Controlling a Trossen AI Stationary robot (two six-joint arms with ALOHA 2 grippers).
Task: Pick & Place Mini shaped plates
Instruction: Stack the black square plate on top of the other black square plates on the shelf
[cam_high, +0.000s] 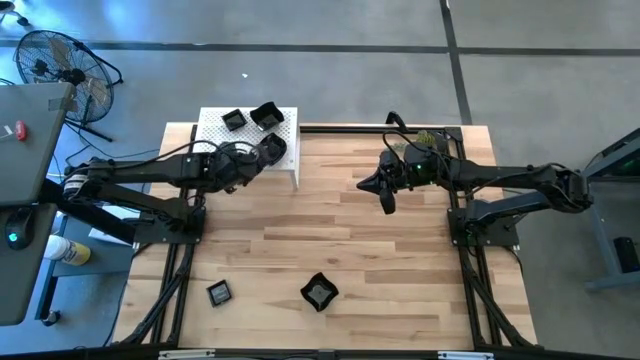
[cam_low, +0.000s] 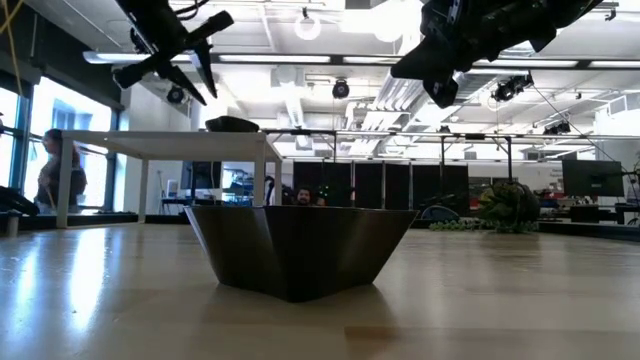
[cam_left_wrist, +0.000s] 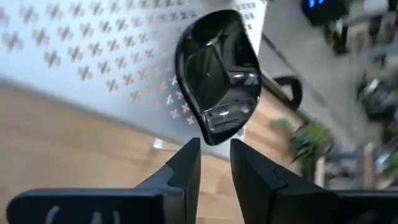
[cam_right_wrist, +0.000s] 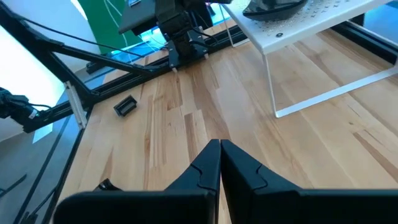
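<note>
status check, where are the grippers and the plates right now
Left gripper open, at round black plate on white perforated stand. Right gripper shut, empty, above mid-table. Two plates on near table. Nothing in the way.

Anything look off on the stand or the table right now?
Nothing spilled or broken. One rounded plate sits at the white stand's front corner near the edge, beside the left pincer, whose fingers stand slightly apart. Two plates remain on the table. The right pincer hovers shut, empty.
</note>
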